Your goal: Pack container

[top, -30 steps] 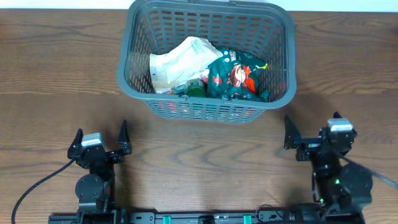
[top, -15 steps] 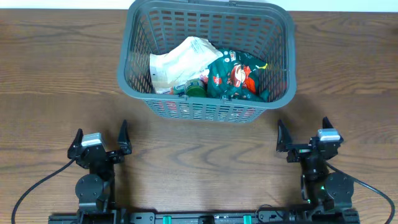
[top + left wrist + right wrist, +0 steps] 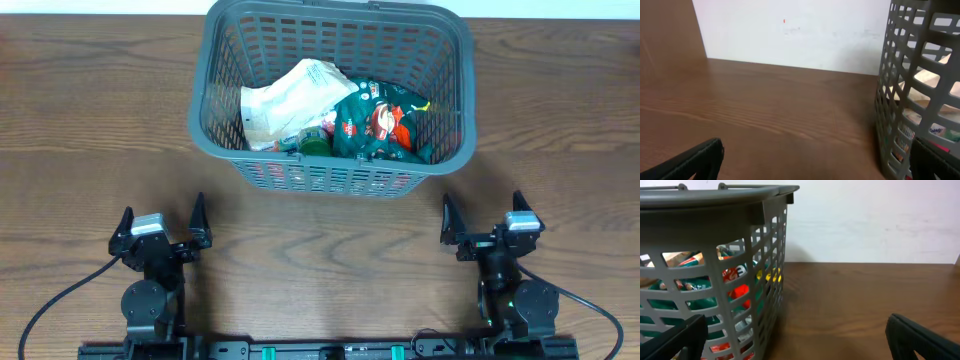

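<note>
The container (image 3: 445, 40), a large dark-grey lattice basket, stands at the back middle of the table. Inside lie a crumpled white bag (image 3: 285, 100), a green and red snack bag (image 3: 380, 125) and a small green item (image 3: 316, 143). The container's wall also shows in the left wrist view (image 3: 900, 100) and in the right wrist view (image 3: 715, 295). My left gripper (image 3: 162, 222) is open and empty near the front left edge. My right gripper (image 3: 480, 220) is open and empty at the front right, just below the container's right corner.
Brown wooden table (image 3: 90, 130) all around the container. A white wall (image 3: 790, 30) lies beyond the table's far edge. A black cable (image 3: 60, 300) runs off from the left gripper's wrist.
My right gripper has drawn back left and toward the front edge, settling at its base. The left arm and the container's contents have not moved.
</note>
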Controlling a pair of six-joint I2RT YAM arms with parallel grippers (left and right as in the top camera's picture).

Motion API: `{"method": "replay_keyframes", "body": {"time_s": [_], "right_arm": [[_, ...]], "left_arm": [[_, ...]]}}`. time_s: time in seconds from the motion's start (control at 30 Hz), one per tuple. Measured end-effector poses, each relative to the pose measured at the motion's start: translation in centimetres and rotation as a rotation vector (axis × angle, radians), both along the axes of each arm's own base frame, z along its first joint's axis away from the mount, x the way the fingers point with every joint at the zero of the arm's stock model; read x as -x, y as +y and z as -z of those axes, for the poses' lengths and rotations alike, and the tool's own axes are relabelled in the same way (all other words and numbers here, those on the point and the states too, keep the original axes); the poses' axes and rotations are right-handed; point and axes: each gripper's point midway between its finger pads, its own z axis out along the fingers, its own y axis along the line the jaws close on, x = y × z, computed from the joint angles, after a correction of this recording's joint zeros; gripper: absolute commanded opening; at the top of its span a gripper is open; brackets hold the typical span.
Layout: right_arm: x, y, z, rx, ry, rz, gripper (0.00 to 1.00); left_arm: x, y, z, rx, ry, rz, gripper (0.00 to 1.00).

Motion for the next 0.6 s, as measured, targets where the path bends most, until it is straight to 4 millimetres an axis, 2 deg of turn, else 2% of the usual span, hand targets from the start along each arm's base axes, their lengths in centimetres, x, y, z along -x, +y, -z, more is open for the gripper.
{"method": "replay_keyframes", "body": {"time_s": [0.2,0.43,0.6], "right_arm": [[-0.2,0.0,0.9,-0.001,-0.003,-0.001,0.99],[-0.3,0.0,1.0,-0.001,-0.027,-0.001,0.99],[-0.3,0.0,2.1,0.0,-0.005,0.0,0.99]], "left_arm": [[0.0,0.0,0.0,0.0,0.0,0.0,0.99],[0.0,0.0,0.0,0.0,0.0,0.0,0.99],[0.0,0.0,0.0,0.0,0.0,0.0,0.99]]}}
